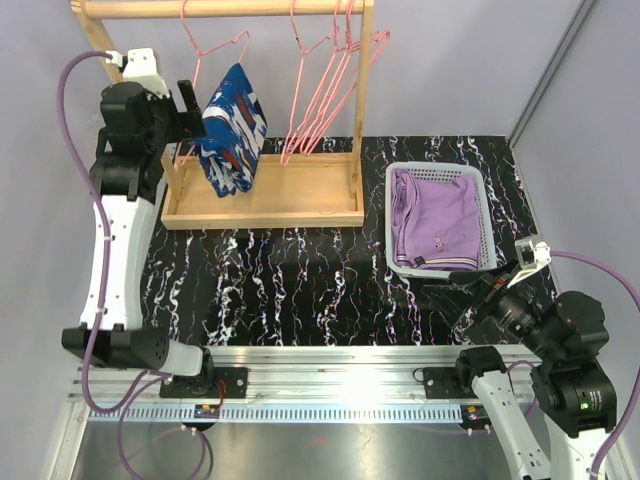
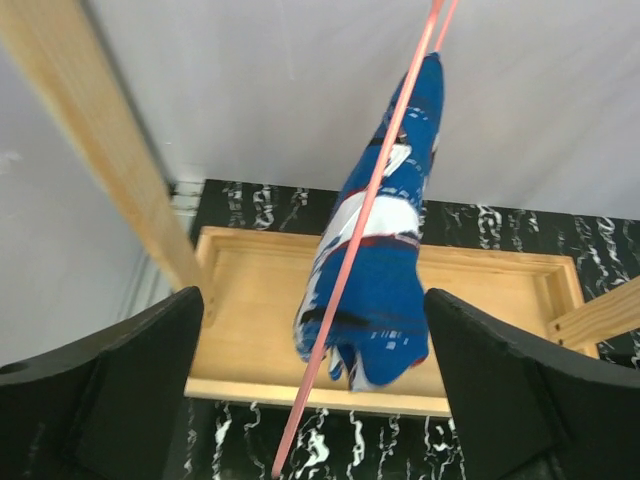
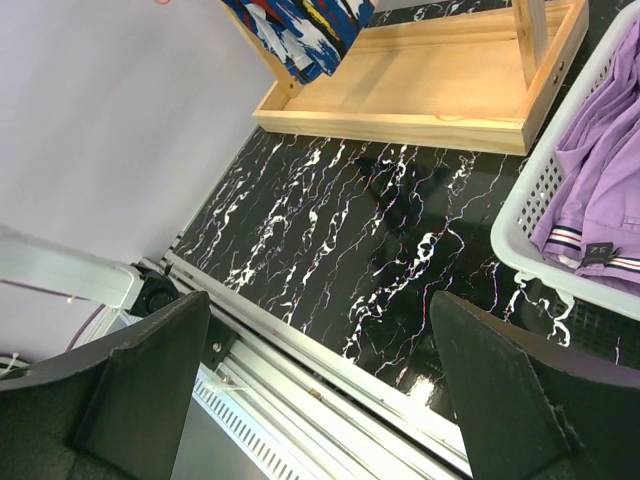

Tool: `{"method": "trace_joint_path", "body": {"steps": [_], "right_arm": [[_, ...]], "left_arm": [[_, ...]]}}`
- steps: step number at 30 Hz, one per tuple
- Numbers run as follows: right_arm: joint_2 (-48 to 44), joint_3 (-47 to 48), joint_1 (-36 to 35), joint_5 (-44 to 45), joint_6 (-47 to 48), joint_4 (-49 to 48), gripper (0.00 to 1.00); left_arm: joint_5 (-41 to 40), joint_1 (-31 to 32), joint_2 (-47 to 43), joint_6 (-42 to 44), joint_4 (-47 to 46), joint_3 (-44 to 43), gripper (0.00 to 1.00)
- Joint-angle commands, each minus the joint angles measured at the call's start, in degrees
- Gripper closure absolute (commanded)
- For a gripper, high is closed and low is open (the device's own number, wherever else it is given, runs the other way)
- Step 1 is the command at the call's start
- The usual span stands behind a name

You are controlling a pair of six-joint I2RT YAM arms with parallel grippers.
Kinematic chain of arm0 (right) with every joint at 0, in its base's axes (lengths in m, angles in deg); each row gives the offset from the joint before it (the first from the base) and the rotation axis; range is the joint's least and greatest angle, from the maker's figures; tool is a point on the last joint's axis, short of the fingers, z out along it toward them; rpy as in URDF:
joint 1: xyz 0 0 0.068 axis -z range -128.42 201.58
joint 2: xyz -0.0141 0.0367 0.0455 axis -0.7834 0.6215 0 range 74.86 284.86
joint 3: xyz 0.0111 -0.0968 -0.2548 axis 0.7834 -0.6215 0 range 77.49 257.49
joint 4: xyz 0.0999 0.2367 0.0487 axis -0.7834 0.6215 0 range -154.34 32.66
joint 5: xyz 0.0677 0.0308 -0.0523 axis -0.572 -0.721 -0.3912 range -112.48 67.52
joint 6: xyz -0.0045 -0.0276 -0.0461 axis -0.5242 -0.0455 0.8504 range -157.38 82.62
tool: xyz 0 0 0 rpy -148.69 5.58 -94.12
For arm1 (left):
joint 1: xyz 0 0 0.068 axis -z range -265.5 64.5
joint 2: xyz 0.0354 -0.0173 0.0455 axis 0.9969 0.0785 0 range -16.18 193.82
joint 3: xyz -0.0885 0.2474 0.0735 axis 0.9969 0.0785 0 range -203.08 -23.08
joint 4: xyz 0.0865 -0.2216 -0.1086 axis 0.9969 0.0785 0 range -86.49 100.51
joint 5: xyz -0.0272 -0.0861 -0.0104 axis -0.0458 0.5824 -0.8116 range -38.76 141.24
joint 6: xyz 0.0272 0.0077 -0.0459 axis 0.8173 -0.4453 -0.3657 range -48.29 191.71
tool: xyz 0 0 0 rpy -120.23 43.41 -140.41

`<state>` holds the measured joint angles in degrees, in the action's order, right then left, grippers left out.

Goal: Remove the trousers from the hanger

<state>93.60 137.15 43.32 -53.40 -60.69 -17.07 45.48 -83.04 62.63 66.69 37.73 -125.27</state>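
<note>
Your left tool point(image 2: 312, 295) stands wide and empty just beside the blue trousers point(image 1: 232, 128), hung at 11 o'clock. Close now and you may pinch the hanger wire point(image 2: 340, 288) too, dragging it off. The right tool point(image 3: 320, 296): wide, empty, 4 o'clock.

Obstacles: wooden rack point(image 1: 262, 205) with hanging blue trousers point(image 1: 232, 130), far-left corner; white basket point(image 1: 437, 166), right edge. Passage: bare table point(image 1: 300, 290) between.

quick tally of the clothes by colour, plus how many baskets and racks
dark blue patterned trousers, on a hanger: 1
lilac shirt, in the basket: 1
white basket: 1
wooden rack: 1
total: 4
</note>
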Motion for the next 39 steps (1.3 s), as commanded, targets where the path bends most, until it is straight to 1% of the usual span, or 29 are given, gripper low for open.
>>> {"method": "trace_joint_path", "body": {"steps": [1,4,7,8,11,12,14,15,16,18,22,27,34,39], "right_arm": [[0.5,1.0,-0.2,-2.8,0.9,-0.5,0.01],[0.6,0.7,-0.2,-3.4,0.7,-0.9,0.0],[0.8,0.4,-0.2,-4.3,0.6,-1.0,0.01],[0.9,0.4,-0.2,-4.5,0.5,-1.2,0.01],[0.9,-0.1,-0.2,-5.0,0.5,-1.7,0.01],[0.9,-0.2,-0.2,-5.1,0.4,-1.8,0.0],[0.9,-0.5,-0.2,-5.1,0.3,-2.3,0.01],[0.9,-0.6,-0.2,-5.1,0.3,-2.4,0.01],[0.9,-0.7,-0.2,-5.2,0.2,-2.5,0.01],[1.1,-0.7,-0.2,-5.1,0.2,-2.8,0.0],[1.4,-0.7,-0.2,-5.2,0.0,-3.1,0.01],[1.5,-0.8,-0.1,-5.2,-0.4,-3.3,0.01],[1.6,-0.2,-0.1,-5.3,-0.6,-3.0,0.01],[1.5,0.0,-0.2,-5.0,-0.6,-2.9,0.01]], "left_arm": [[9.6,-1.1,4.2,-0.5,-1.6,-4.9,0.09],[9.1,-1.3,8.2,-0.3,-0.9,-7.8,0.19],[9.2,-1.6,11.0,-0.1,-0.7,-10.4,0.25],[9.6,-1.7,11.5,-0.2,-0.8,-10.9,0.33],[10.7,-1.8,13.1,-0.5,-1.0,-12.5,0.49],[11.4,-1.8,13.2,-1.0,-1.2,-12.4,0.56],[12.1,-1.8,13.4,-1.3,-1.9,-12.1,0.61],[12.3,-1.8,13.5,-1.4,-2.0,-11.9,0.67],[12.5,-1.8,13.7,-1.5,-2.4,-11.7,0.69],[12.9,-1.8,14.0,-1.8,-2.5,-11.8,0.84],[13.1,-1.8,14.2,-3.9,-2.8,-12.1,1.0],[15.5,-1.7,13.7,-7.2,-3.6,-14.3,1.0],[15.9,-1.5,13.4,-10.4,-3.5,-18.7,1.0],[16.6,-1.3,11.9,-12.6,-5.2,-19.8,1.0]]}}
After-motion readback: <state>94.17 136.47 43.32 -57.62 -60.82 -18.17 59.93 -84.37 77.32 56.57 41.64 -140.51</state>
